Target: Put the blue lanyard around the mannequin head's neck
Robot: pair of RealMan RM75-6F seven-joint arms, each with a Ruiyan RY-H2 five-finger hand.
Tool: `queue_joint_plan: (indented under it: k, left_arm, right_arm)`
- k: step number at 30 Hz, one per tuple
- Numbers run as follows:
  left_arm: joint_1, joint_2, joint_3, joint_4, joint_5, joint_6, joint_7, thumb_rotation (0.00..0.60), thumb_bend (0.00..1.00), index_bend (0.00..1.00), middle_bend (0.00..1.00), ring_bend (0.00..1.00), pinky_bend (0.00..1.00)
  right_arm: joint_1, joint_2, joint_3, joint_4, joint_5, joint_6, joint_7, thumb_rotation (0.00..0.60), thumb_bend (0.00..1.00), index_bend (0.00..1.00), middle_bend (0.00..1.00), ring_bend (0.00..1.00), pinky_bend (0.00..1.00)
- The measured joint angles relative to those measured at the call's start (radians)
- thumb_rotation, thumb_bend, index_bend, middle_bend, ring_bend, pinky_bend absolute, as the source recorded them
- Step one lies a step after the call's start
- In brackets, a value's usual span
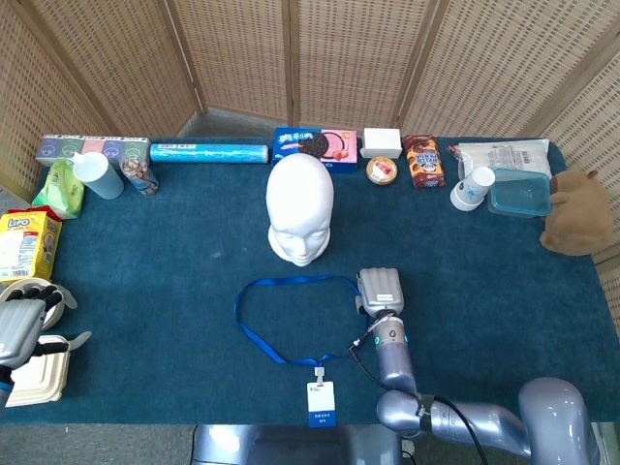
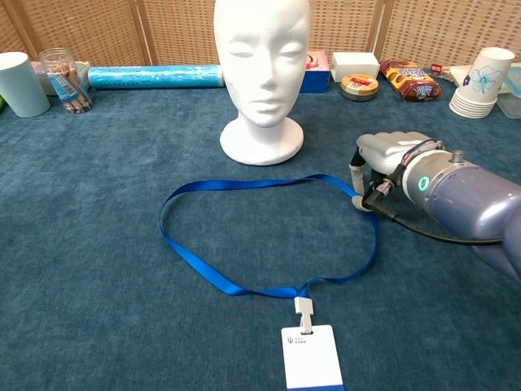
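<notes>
The white mannequin head (image 1: 300, 208) stands upright mid-table, its face toward me (image 2: 262, 73). In front of it the blue lanyard (image 1: 254, 336) lies flat as an open loop (image 2: 199, 262), with its white badge (image 2: 311, 358) at the near edge (image 1: 320, 404). My right hand (image 1: 381, 289) sits low at the loop's right bend (image 2: 391, 159). Its curled fingertips (image 2: 356, 201) pinch the strap against the cloth. My left hand (image 1: 24, 327) hovers at the far left edge with fingers spread, holding nothing.
Along the back edge stand a blue roll (image 1: 208, 152), snack boxes (image 1: 315, 145), a tin (image 1: 382, 170), paper cups (image 2: 478, 81) and a lidded tub (image 1: 520, 192). A plush toy (image 1: 576, 213) sits at the right. A white container (image 1: 44, 373) lies under my left hand.
</notes>
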Motion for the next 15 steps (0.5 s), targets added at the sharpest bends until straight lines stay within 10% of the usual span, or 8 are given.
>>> queue_joint_plan:
  k: [15]
  left_arm:
    - [-0.018,0.002,-0.006,0.001,-0.003,-0.019,0.018,0.402,0.2,0.42,0.35,0.32,0.21]
  right_arm:
    - [0.003,0.005,-0.004,-0.021,0.008,0.009,-0.008,0.591,0.49,0.59,0.99,1.0,1.0]
